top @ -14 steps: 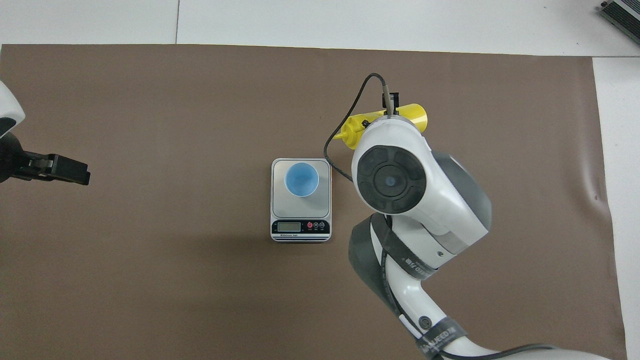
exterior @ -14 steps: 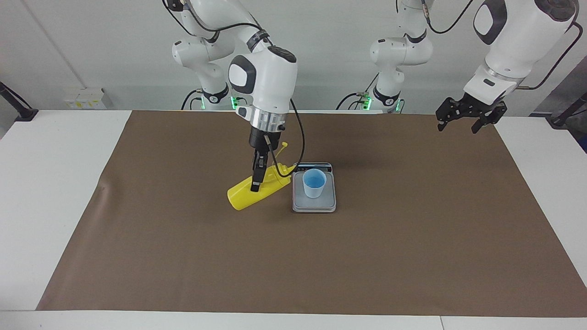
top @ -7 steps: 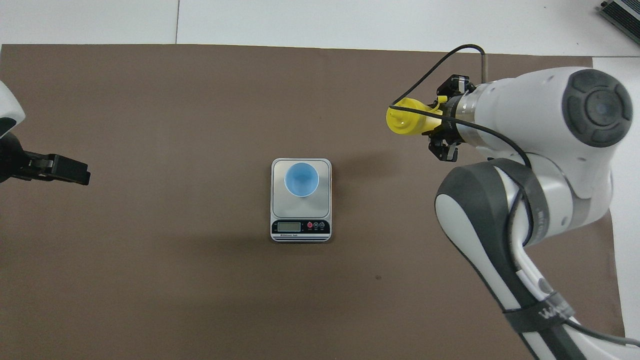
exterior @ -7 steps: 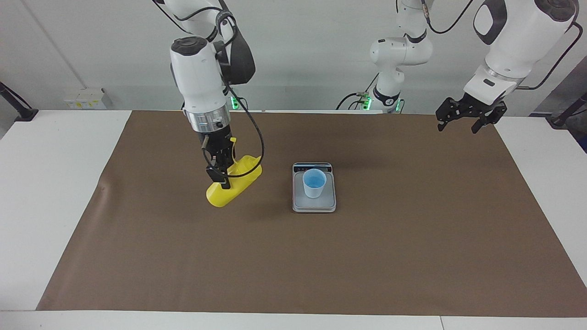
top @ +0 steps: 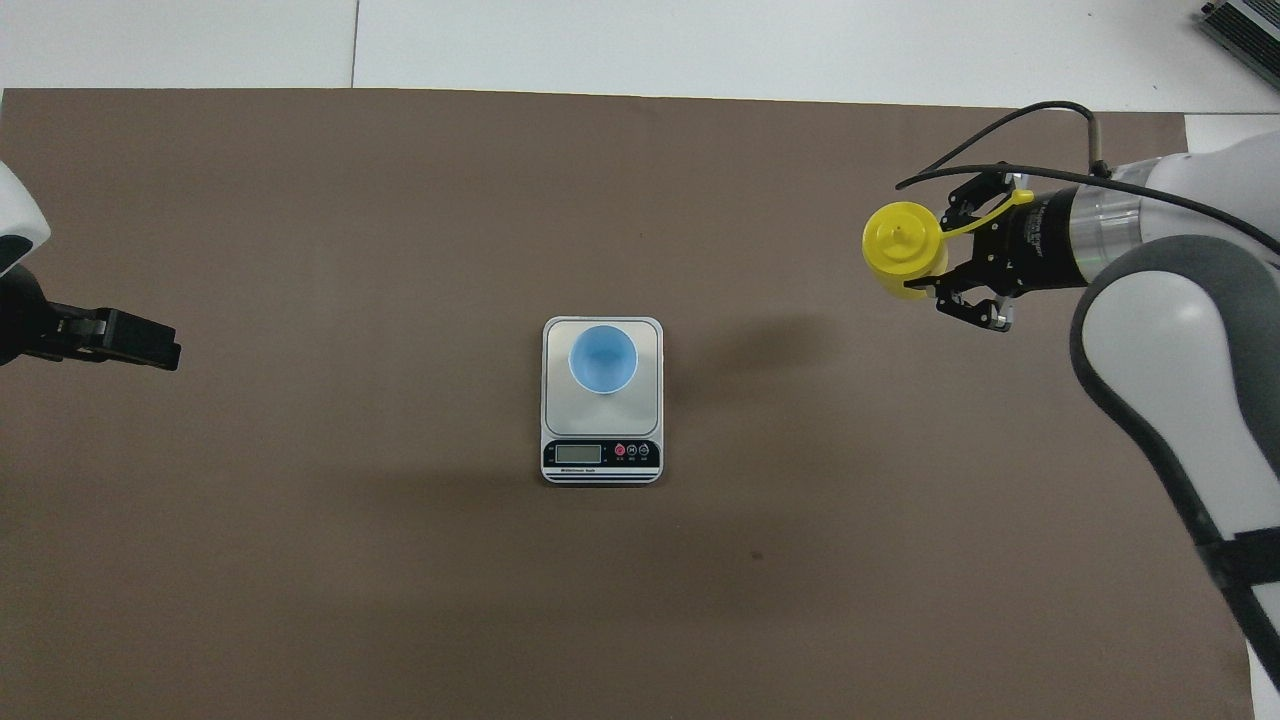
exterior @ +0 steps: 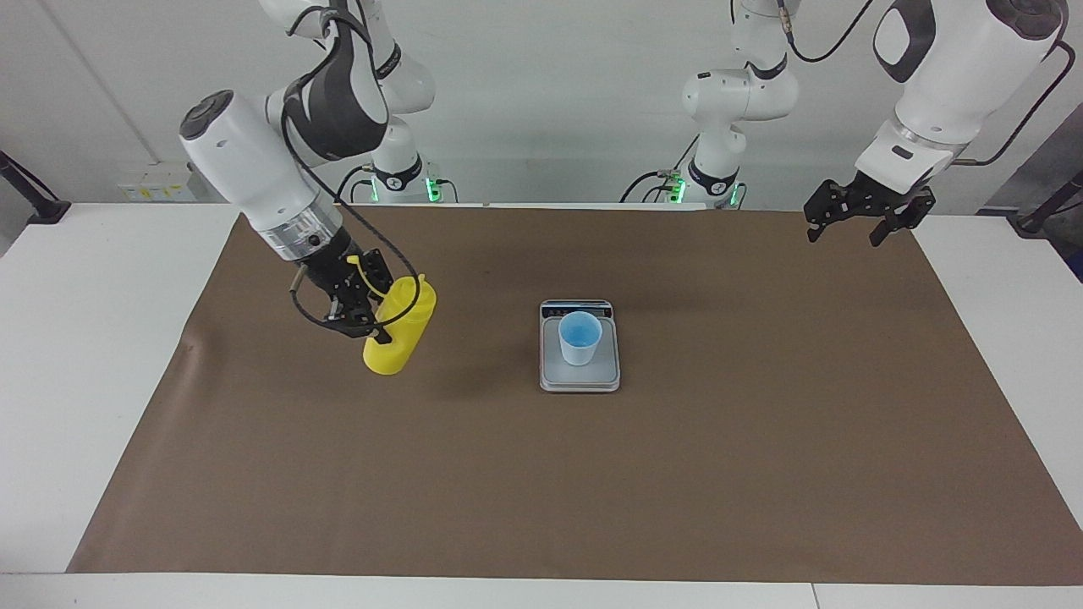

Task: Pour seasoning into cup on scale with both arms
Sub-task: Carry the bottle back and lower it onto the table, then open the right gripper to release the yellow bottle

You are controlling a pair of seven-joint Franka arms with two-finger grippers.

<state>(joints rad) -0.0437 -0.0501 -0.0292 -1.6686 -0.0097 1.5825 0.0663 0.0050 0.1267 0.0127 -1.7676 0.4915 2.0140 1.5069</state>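
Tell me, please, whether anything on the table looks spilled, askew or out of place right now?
Nothing looks spilled. The cup stands upright on the scale. The only tilted thing is the seasoning bottle, held leaning in the right gripper toward the right arm's end. The open left gripper waits.

No text could be read anywhere; the scale [top: 601, 415] carried a display strip and small printed buttons, but their characters were too small to make out.

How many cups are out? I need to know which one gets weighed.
1: the cup stands on the scale at mid-table. No other cup shows in either view.
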